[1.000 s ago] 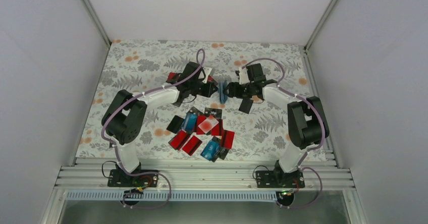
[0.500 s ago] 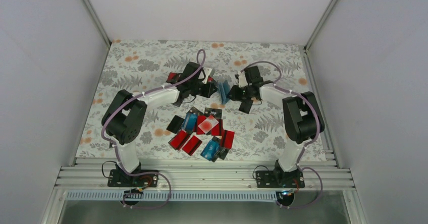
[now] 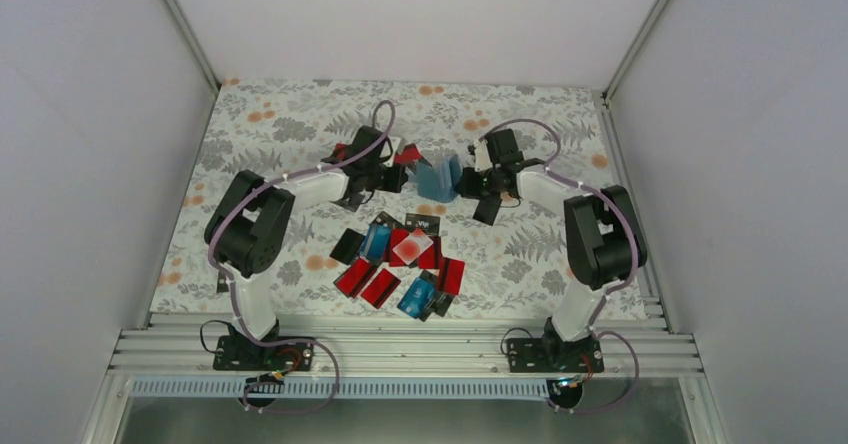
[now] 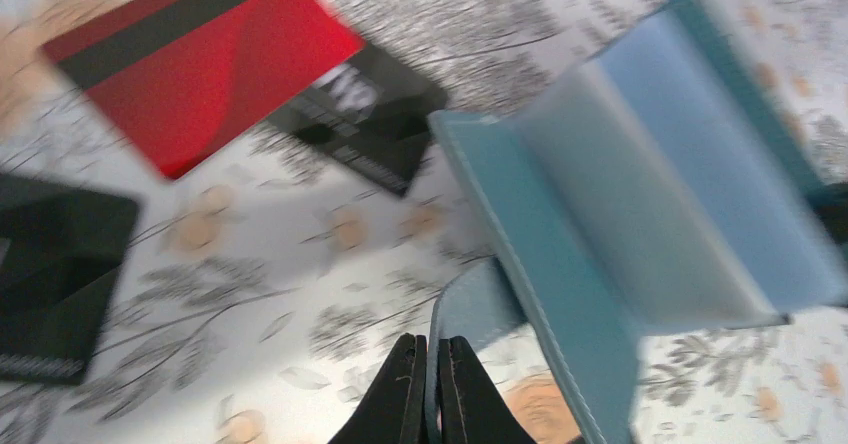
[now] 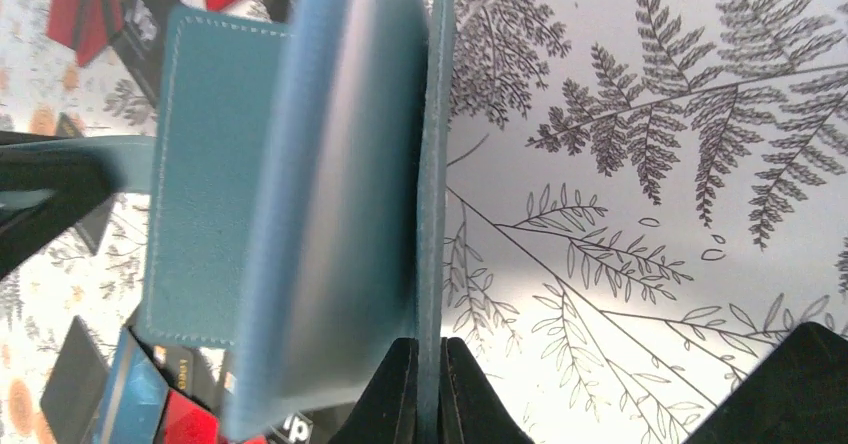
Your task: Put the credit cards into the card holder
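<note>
Left gripper [image 4: 432, 384] and right gripper [image 5: 430, 384] each clench 1 flap of the card holder [image 3: 437, 177], which hangs spread open between them. The credit cards [image 3: 400, 259] lie scattered nearer.

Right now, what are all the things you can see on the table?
card holder: one, teal-blue, held open at the far middle of the table, between the two grippers
credit cards: many, overlapping, red, black and blue, mostly heaped in the near middle; a few red and black ones lie by the grippers
tablecloth: one, white with grey ferns and orange flowers, covering the table
left gripper: one, black, shut on the left flap of the card holder
right gripper: one, black, shut on the right edge of the card holder
</note>
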